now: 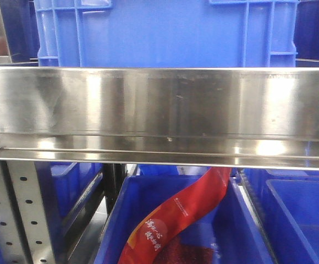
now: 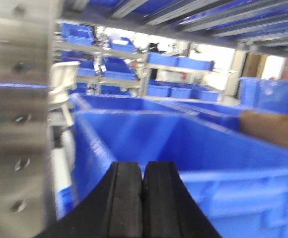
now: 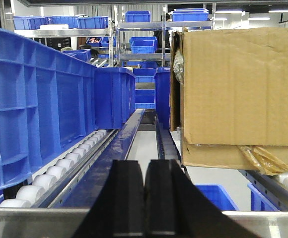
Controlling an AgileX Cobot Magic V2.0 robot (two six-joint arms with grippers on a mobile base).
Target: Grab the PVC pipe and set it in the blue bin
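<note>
Left pincer (image 2: 143, 198): black fingers pressed together, nothing between them, pointing level over the rim of a big blue bin (image 2: 223, 163) right in front of it. A perforated steel upright (image 2: 20, 119) stands at the left edge of that view, blurred. One white plastic object (image 2: 63, 82) sits behind the upright, too blurry to identify.

Right pincer (image 3: 144, 198): fingers also together, empty, held level just above a steel shelf edge (image 3: 35, 220), aimed down the gap between two roller tracks. Two large blue crates sit on the left roller track (image 3: 59, 171); one cardboard box (image 3: 238, 89) on the right track, a crumpled yellowish wrap (image 3: 263, 158) sticking out under it. More blue bins on far shelving (image 3: 139, 25), count unclear.

Front view: a wide steel shelf beam (image 1: 159, 110) fills the middle; one blue crate (image 1: 165, 33) stands on it. Below, three blue bins: the middle one (image 1: 115, 220) holds one red printed bag (image 1: 176, 220), the right one (image 1: 302, 214) shows no contents. No arm visible here.

PVC pipe: cannot be made out in any view.
</note>
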